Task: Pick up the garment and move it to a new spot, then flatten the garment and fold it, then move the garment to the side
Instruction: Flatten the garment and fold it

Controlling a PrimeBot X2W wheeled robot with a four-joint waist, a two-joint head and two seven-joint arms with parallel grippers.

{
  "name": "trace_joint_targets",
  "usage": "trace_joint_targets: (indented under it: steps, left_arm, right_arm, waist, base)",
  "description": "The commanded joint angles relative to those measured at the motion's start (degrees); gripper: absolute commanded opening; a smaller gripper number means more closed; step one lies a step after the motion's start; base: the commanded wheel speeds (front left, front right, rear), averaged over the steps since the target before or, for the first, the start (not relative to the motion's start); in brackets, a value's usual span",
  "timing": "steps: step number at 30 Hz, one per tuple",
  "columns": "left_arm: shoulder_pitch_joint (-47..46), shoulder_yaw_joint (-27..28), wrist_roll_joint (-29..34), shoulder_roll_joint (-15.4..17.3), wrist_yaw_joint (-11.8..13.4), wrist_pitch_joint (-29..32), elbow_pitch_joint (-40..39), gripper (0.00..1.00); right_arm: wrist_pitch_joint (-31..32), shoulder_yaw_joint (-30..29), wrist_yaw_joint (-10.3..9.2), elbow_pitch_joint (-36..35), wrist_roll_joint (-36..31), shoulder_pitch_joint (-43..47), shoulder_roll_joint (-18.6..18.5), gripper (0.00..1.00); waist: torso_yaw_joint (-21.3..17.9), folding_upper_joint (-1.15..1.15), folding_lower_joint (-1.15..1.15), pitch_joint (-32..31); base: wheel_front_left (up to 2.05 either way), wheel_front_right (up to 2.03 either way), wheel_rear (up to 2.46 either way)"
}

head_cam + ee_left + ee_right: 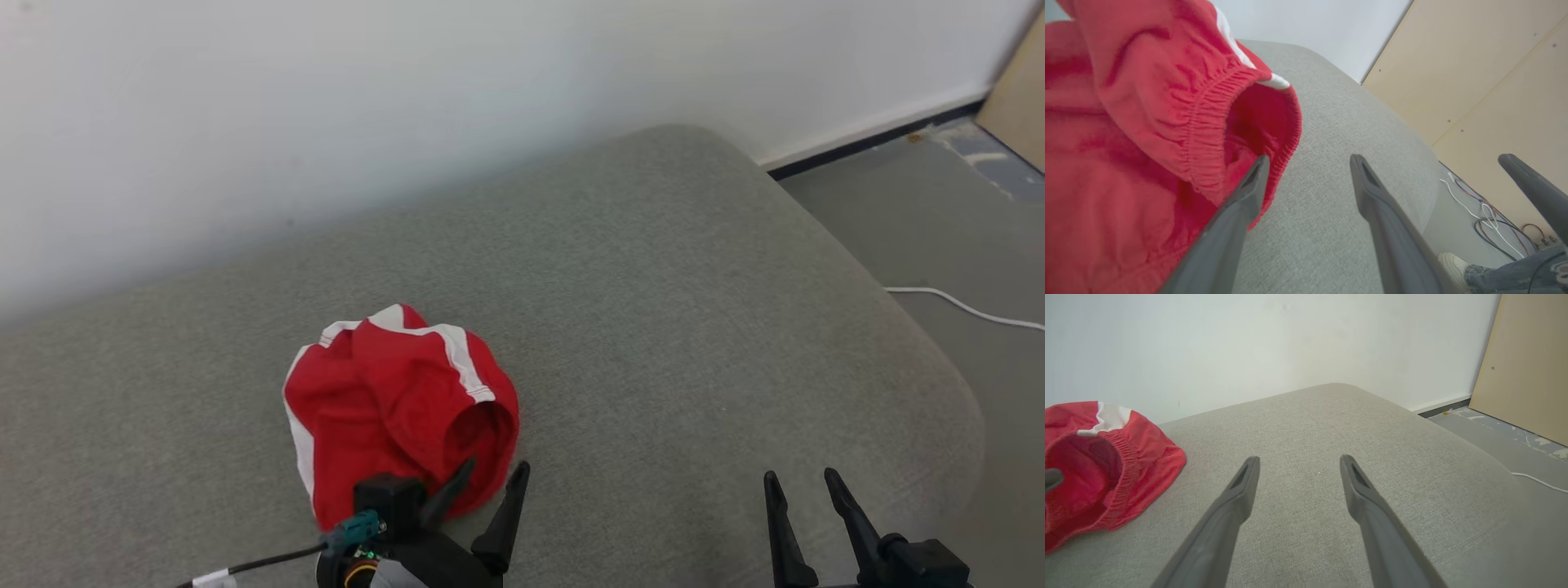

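Note:
The garment (392, 408) is a crumpled red piece with white stripes and an elastic hem, lying on the grey cushioned surface (653, 327) near its front. My left gripper (496, 469) is open at the garment's near right edge; one finger lies over the red hem, the other over bare cushion. In the left wrist view the garment (1126, 143) fills the left half, and the left gripper (1309, 160) has its left finger at the mouth of the elastic hem. My right gripper (802, 479) stands open over bare cushion at the lower right, well apart from the garment (1106, 457).
A white wall runs behind the cushion. Grey floor with a white cable (963, 306) lies to the right, beside a wooden panel (1020, 90). In the left wrist view, cables (1490, 220) lie on the floor and a person's shoe (1453, 263) and jeans leg show at the lower right.

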Motion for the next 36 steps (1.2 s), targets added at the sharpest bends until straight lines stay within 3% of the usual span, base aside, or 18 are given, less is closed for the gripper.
trace_joint_targets:
  steps: [1,4,11,20,21,22,23,28,36]
  left_arm:
    - [-1.7,0.5,-1.0,-0.1,0.3,-0.5,1.3,1.0]
    - [-4.1,1.5,-1.7,-0.3,1.7,-0.8,4.0,1.0]
    - [-8.9,3.5,-5.1,-0.7,8.2,0.4,10.1,1.0]
    - [-14.2,1.0,-10.5,-0.8,10.5,-1.9,10.4,1.0]
    - [-14.6,0.7,-10.9,-0.8,10.8,-1.9,10.8,0.88]
    - [-15.3,0.5,-11.1,-0.7,11.0,-2.3,11.1,0.49]
    - [-15.9,0.3,-11.2,-0.7,11.0,-2.5,11.3,0.0]
    - [-18.8,-0.5,-12.5,-0.7,9.7,-3.1,11.4,0.0]
    - [-30.3,-0.7,-15.4,-0.8,5.3,0.4,8.6,0.0]
  right_arm:
    - [-0.3,0.2,-0.11,0.0,0.3,-0.6,0.0,1.0]
    - [-0.5,0.8,-0.11,0.1,0.4,-1.0,0.0,1.0]
    - [-0.7,1.4,-0.11,0.3,0.9,-1.5,0.1,1.0]
    - [-0.9,1.7,-0.11,0.8,1.5,-2.2,0.2,1.0]
    - [-1.0,1.9,-0.11,0.9,1.7,-2.2,0.2,1.0]
    - [-1.0,2.0,-0.11,1.0,1.9,-2.3,0.2,1.0]
    - [-1.0,2.1,-0.11,1.1,2.0,-2.4,0.2,1.0]
    - [-1.0,1.7,-0.11,1.3,2.4,-2.4,0.2,1.0]
    - [-1.1,2.2,-0.11,1.4,2.8,-2.6,0.2,1.0]
  waist:
    - [-5.3,0.0,0.0,3.1]
    - [-6.8,0.0,0.0,3.8]
    - [-8.4,0.0,0.0,4.7]
    - [-7.5,0.0,0.0,5.4]
    - [-7.3,0.0,0.0,5.4]
    - [-7.2,0.0,0.0,5.4]
    - [-7.0,0.0,0.0,5.5]
    - [-5.8,0.0,0.0,5.2]
    - [-4.2,0.0,0.0,4.2]
  base:
    - [0.0,0.0,0.0]
    - [0.0,0.0,0.0]
    - [0.0,0.0,0.0]
    - [0.0,0.0,0.0]
    - [0.0,0.0,0.0]
    - [0.0,0.0,0.0]
    - [0.0,0.0,0.0]
    - [0.0,0.0,0.0]
    - [0.0,0.0,0.0]
